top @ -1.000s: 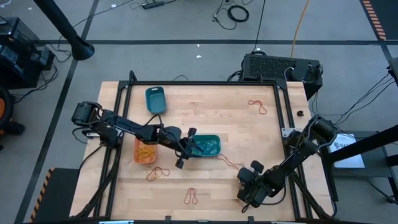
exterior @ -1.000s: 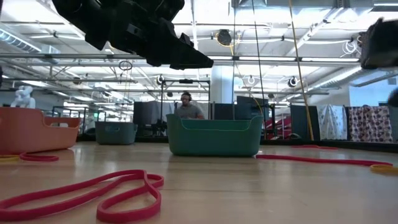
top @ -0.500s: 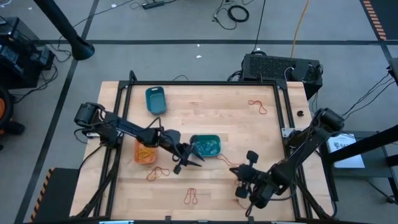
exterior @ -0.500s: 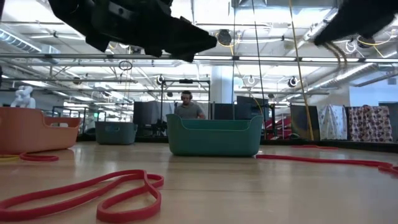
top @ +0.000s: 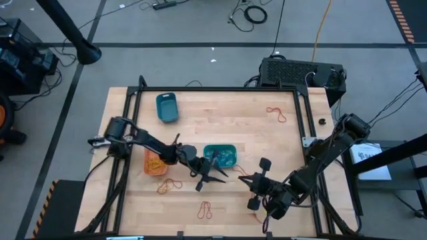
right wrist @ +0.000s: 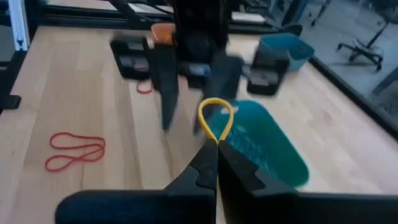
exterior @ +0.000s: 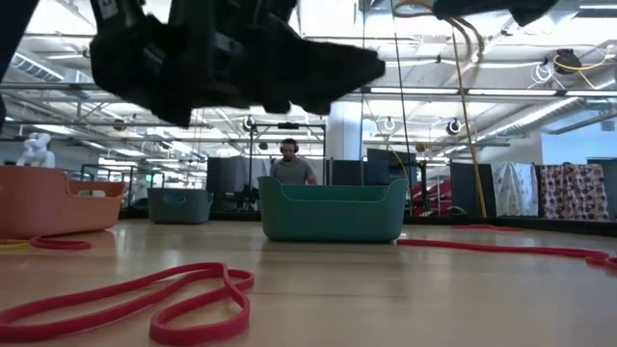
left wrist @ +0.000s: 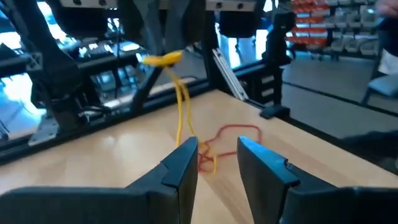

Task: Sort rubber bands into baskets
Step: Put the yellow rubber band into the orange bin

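Observation:
My right gripper (right wrist: 214, 154) is shut on a yellow rubber band (right wrist: 216, 118), above the table just right of the teal basket (top: 220, 157). My left gripper (left wrist: 217, 155) is open and level. It faces the right gripper across a red band (left wrist: 231, 132) that lies flat on the wood, with nothing between its fingers. The hanging yellow band (left wrist: 180, 106) shows ahead of it. The orange basket (top: 157, 162) holds orange bands; the blue basket (top: 167, 107) stands at the far left. My right gripper pinches the yellow band between its two fingertips, and a small loop (right wrist: 216, 115) stands out beyond them. In the left wrist view the band's remaining length (left wrist: 181, 118) hangs slack below the gripper toward the table. Whether its lower end touches the wood, I cannot tell.
More red bands lie loose on the wood: one near the front edge (top: 205, 211), one by the orange basket (top: 168, 185), one at the far right (top: 277, 113). A black frame (top: 303, 127) borders the table. In the low view a person sits far behind.
My right gripper has risen from the table and gone toward the teal basket, rolling its wrist and lifting the yellow band off the wood. My left gripper has left the teal basket, moved toward the near edge, and tipped to level.

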`<act>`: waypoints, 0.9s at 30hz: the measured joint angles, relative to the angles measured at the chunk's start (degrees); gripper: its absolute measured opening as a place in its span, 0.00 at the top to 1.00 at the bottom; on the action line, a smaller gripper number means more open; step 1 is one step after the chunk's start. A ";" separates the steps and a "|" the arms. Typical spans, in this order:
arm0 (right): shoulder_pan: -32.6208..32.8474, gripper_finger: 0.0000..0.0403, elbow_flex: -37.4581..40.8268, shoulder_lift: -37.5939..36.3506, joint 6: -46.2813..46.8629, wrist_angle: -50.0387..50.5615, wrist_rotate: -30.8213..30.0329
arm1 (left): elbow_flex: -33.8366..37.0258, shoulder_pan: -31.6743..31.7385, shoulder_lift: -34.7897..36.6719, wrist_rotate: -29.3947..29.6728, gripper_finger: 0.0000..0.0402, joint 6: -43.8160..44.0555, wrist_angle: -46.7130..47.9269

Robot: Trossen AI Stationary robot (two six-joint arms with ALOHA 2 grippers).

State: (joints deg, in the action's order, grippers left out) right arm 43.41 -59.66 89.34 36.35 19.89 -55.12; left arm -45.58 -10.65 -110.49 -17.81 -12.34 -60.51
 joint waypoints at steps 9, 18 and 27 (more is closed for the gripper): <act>-4.56 1.00 -0.02 0.55 -8.68 -6.69 6.22 | -4.85 0.02 -7.90 1.56 0.70 0.02 -8.07; -8.00 1.00 -0.02 2.84 -13.28 -10.97 13.72 | -6.23 0.13 -8.40 1.62 0.70 0.00 -7.99; -9.97 1.00 -0.02 3.30 -15.99 -11.71 15.04 | -6.23 -0.31 -8.40 1.12 0.71 0.00 -4.54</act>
State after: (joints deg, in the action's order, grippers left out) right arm 33.44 -59.68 92.64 20.36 8.19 -40.08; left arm -51.81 -10.96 -118.89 -16.69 -12.34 -65.05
